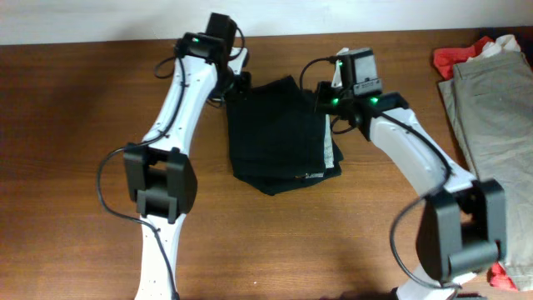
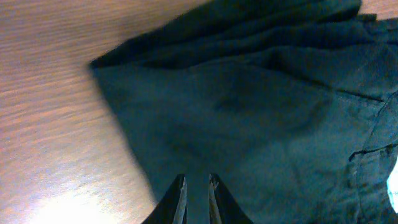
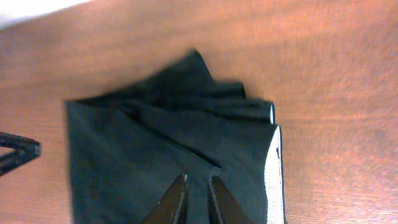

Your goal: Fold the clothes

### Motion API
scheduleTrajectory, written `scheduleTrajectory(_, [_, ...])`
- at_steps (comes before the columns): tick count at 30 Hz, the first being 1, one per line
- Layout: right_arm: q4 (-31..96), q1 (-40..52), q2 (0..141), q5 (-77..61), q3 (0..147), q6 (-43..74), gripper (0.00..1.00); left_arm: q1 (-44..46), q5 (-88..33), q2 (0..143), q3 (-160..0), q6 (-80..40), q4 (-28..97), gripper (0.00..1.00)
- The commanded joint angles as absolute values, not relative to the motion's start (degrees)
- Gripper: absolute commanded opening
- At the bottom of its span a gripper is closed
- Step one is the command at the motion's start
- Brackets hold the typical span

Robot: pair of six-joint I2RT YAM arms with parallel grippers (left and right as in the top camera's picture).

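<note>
The black garment [image 1: 279, 133] lies folded flat on the wooden table in mid view, with a pale grey-white lining strip [image 1: 331, 152] along its right edge. My left gripper [image 1: 236, 87] hovers over the garment's far left corner. In the left wrist view its fingers [image 2: 196, 182] stand nearly together over flat black fabric [image 2: 249, 112], with nothing bunched between them. My right gripper [image 1: 326, 100] hovers over the far right corner. Its fingers [image 3: 197, 183] are also nearly together above the garment [image 3: 155, 149], beside the pale lining [image 3: 273, 180].
Beige-khaki trousers [image 1: 491, 108] lie at the right edge with a red cloth [image 1: 456, 57] at their far end. More red cloth [image 1: 504, 275] shows at the near right. The left fingers show at the left edge of the right wrist view [image 3: 15, 152].
</note>
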State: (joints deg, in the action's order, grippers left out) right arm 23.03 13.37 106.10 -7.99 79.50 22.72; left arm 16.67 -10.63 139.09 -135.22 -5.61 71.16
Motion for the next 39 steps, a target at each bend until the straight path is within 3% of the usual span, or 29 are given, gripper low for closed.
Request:
scheduleTrajectory(1, [20.4, 13.0, 111.5, -9.5, 79.5, 23.0, 0.15, 17.0, -12.5, 144.6, -135.2, -4.7, 69.0, 0.12])
scheduleTrajectory(5, [19.9, 11.6, 118.3, -9.4, 79.5, 22.9, 0.15, 16.0, -9.9, 150.1, -135.2, -4.7, 67.3, 0.12])
scheduleTrajectory(8, [20.6, 8.4, 121.1, -9.5, 79.5, 22.8, 0.15, 15.1, 1.4, 153.9, -135.2, -4.7, 65.8, 0.14])
scheduleTrajectory(11, [23.2, 5.7, 121.3, -10.0, 79.5, 21.7, 0.07, 13.7, 3.9, 154.7, -135.2, -4.7, 66.3, 0.15])
scheduleTrajectory(17, [28.6, 3.7, 111.9, -9.9, 81.3, 21.5, 0.04, 13.2, 3.9, 153.5, -147.3, -4.7, 76.6, 0.16])
scheduleTrajectory(18, [30.0, 3.7, 108.6, -9.8, 82.0, 21.5, 0.08, 13.2, 3.9, 153.0, -152.3, -4.7, 79.6, 0.17])
scheduleTrajectory(19, [31.2, 3.7, 105.7, -9.8, 82.3, 21.5, 0.21, 13.2, 3.9, 152.6, -155.0, -4.7, 81.2, 0.23])
scheduleTrajectory(20, [32.1, 3.7, 101.9, -9.7, 82.3, 21.5, 0.72, 13.3, 3.9, 151.8, -160.6, -4.7, 85.1, 1.00])
scheduleTrajectory(21, [32.3, 3.7, 99.6, -9.3, 82.3, 21.4, 0.94, 13.3, 3.9, 151.7, -163.2, -4.7, 87.0, 1.00])
scheduleTrajectory(22, [32.7, 3.6, 97.7, -6.8, 82.3, 21.5, 0.99, 13.2, 2.4, 151.7, -165.6, -5.2, 89.7, 1.00])
scheduleTrajectory(27, [34.3, -2.3, 97.9, 0.7, 82.3, 21.5, 0.99, 11.3, -11.6, 151.9, -160.3, -4.4, 96.5, 1.00])
scheduleTrajectory(31, [34.5, -9.9, 98.5, 0.7, 82.3, 21.5, 0.99, 11.9, -20.5, 152.0, -148.9, 0.1, 94.1, 1.00])
scheduleTrajectory(36, [34.6, -12.5, 98.5, 0.7, 82.3, 21.5, 0.99, 12.0, -27.1, 152.0, -135.8, 1.8, 87.0, 0.98])
scheduleTrajectory(37, [34.6, -12.4, 98.5, 0.7, 82.3, 21.5, 0.99, 12.0, -27.5, 152.0, -134.0, 1.9, 85.9, 0.94])
scheduleTrajectory(39, [34.6, -12.4, 98.5, 0.7, 82.3, 21.5, 0.99, 12.0, -27.7, 152.0, -131.5, 2.0, 84.5, 0.72])
